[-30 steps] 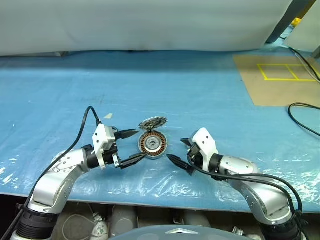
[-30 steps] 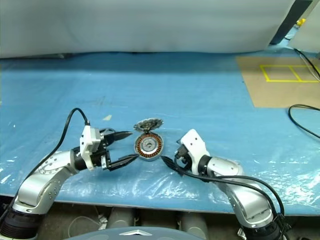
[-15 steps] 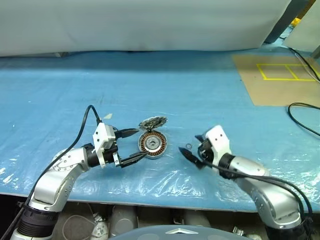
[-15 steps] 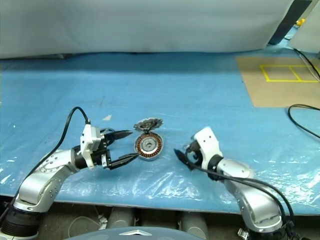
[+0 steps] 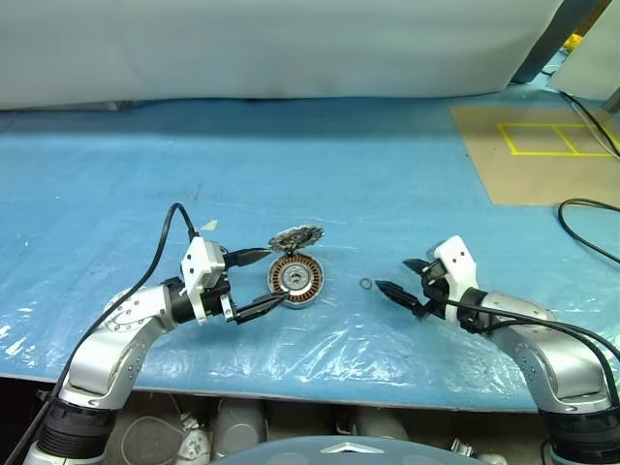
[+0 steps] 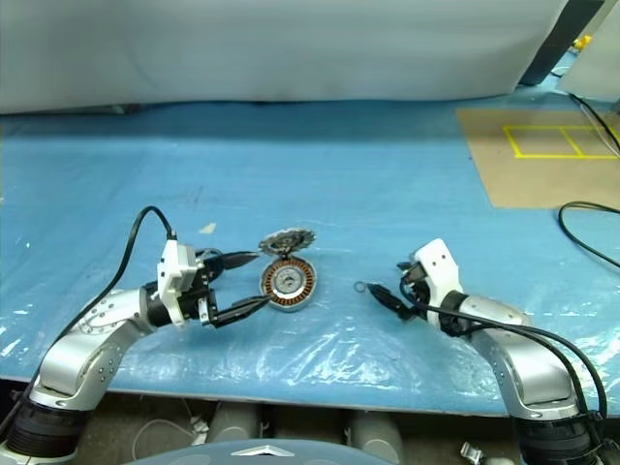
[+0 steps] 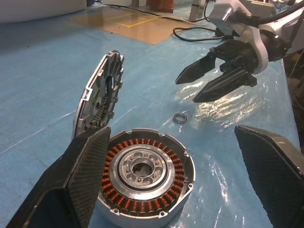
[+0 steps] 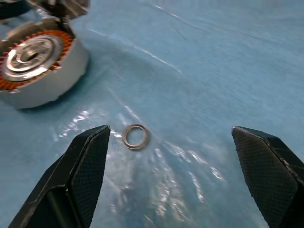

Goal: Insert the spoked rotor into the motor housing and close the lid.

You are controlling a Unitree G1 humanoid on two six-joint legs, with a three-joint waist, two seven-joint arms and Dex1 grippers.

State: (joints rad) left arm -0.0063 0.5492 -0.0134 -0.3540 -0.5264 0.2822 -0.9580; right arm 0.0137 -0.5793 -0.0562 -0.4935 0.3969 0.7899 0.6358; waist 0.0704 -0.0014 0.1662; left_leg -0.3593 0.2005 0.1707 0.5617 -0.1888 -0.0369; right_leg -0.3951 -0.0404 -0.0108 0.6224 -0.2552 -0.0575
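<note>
Your L gripper [image 5: 260, 283]: fingers spread wide, holding nothing, either side of motor housing [image 5: 294, 279]. Housing open on blue sheet [image 5: 387, 184]. Lid stands tilted against housing's far edge. R gripper [image 5: 398, 278]: spread, empty, near small ring [image 8: 135, 136].

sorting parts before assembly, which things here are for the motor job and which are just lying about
For the job:
- motor housing, open, windings showing
- finned disc, leaning on edge behind the housing

Lying about:
- small ring on the plastic sheet
- black cable
- cardboard sheet with yellow tape
</note>
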